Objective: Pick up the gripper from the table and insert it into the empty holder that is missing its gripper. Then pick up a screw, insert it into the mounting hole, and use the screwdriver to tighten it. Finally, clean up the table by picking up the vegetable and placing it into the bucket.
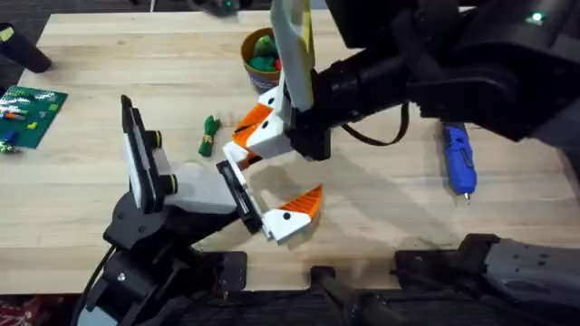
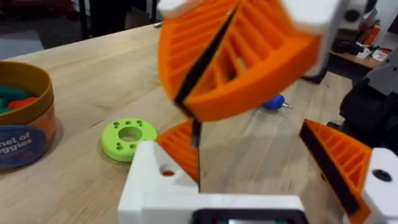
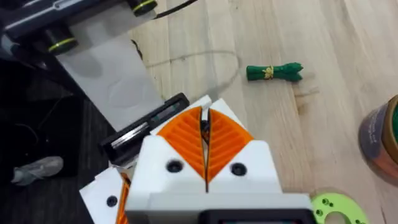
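**Overhead.** Light wooden plank table [image 1: 381, 208].
- Left gripper [image 1: 272, 181]: white body, black plates, yellow-ringed knobs. Its narrow black slotted holder [image 1: 237, 192] carries a twin white-and-orange finger with a black screw dot [image 1: 292, 215] at the near end.
- White finger piece with an orange ribbed wedge tip, the gripper [image 1: 246, 160]: at the holder's far end, directly under the right gripper [image 1: 258, 127].
- Blue pen-shaped screwdriver [image 1: 458, 158]: lying well off to the right.
- Dark-green leafy toy vegetable with a tan band [image 1: 209, 136]: on the table beside the holder.
- Orange-rimmed round bucket [image 1: 246, 45]: beyond the vegetable, toys inside.

**Left wrist.**
- Left gripper [image 2: 249, 134]: wide open, nothing between the fingers.
- The gripper [image 2: 152, 180]: appears seated, its mounting hole unfilled.
- Right gripper [image 2: 230, 62]: pads pressed together, with a thin dark screw [image 2: 196, 134], as it seems, hanging from the seam just above that hole.
- Lime-green flat ring [image 2: 129, 138]: beside the bucket [image 2: 31, 112].

**Right wrist.**
- Right gripper [image 3: 205, 127]: closed on a dark sliver.
- Holder [image 3: 146, 127] and twin [image 3: 109, 199]: just beneath.
- Vegetable [image 3: 275, 72]: apart on bare wood.

**Risks.**
- The screw is pinched by very little, so a tilted approach could miss the hole or drop it.
- Downward pressure may unseat the unfastened finger.
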{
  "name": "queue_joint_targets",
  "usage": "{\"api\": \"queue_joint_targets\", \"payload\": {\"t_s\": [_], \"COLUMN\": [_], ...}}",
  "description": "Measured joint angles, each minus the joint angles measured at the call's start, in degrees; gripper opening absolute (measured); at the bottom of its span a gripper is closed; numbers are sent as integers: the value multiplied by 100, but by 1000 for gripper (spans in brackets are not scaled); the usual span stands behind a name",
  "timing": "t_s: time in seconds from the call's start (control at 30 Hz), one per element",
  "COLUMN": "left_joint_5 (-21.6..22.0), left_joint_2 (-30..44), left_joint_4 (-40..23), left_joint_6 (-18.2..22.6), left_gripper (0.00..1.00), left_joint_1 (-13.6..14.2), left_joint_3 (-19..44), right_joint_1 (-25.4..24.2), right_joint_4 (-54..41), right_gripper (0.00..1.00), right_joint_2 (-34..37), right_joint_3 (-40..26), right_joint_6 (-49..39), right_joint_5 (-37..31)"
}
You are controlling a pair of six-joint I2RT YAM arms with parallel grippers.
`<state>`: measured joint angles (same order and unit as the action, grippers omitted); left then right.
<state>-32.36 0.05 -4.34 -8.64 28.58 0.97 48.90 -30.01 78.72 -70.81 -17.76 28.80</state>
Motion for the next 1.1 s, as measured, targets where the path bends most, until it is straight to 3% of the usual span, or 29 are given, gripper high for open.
{"api": "queue_joint_targets", "payload": {"t_s": [1.1], "left_joint_5": [0], "left_joint_2": [-1], "left_joint_4": [-4], "left_joint_6": [-49], "left_gripper": [985], "left_joint_1": [0], "left_joint_3": [0], "right_joint_1": [0], "right_joint_4": [242], "right_gripper": [10], "right_joint_2": [528], "right_joint_3": [4], "right_joint_6": [-545], "right_joint_5": [15]}}
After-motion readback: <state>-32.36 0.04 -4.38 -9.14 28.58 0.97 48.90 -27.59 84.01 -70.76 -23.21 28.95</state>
